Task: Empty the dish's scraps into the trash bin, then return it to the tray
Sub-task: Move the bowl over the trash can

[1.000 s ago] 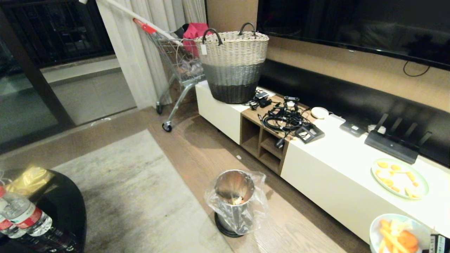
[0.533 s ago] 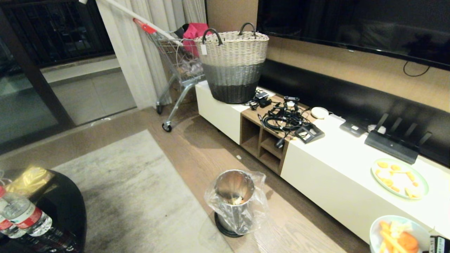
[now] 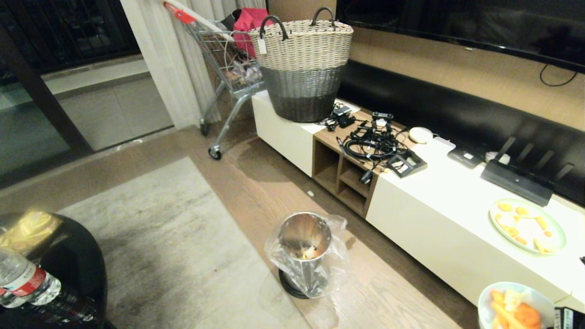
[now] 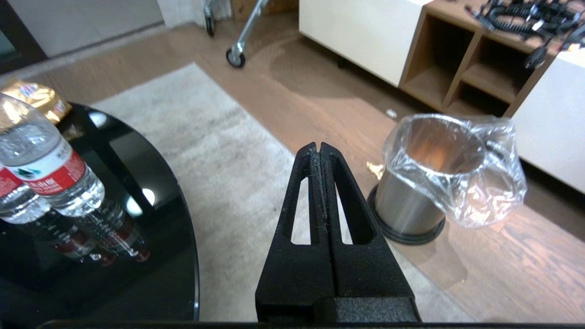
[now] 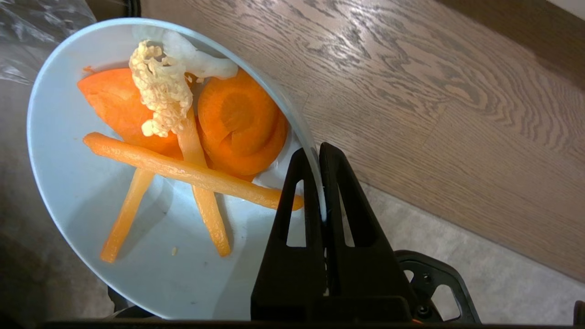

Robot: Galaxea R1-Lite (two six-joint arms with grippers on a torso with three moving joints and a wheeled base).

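From up on our head, we see the trash bin [image 3: 305, 256] standing on the wood floor, near the long white cabinet [image 3: 438, 219]. Our dish [image 3: 516, 305] peeks in low on our right side, well apart from the bin. It is full of scraps [image 3: 514, 311]. If we tip it too soon, the food could land on the floor or the rug [image 3: 173, 256]. We cannot see the tray here. Another plate [image 3: 527, 225] with orange bits sits on the cabinet, and we must not mix them up.

From our left wrist, the left gripper [image 4: 320, 151] is pressed shut and holds nothing. It hangs over the rug, between the black table [image 4: 91, 246] with its water bottles [image 4: 50, 173] and the bin [image 4: 429, 183]. This arm looks like it is just resting.

From our right wrist, the right gripper [image 5: 320, 183] pinches the rim of the dish [image 5: 68, 210], one finger inside and one outside. The dish is tilted, so the scraps [image 5: 192, 132] could slide out. We only hold a thin edge, so the dish might slip if we swing it fast. The bin's bag [image 5: 36, 23] shows just past the dish.
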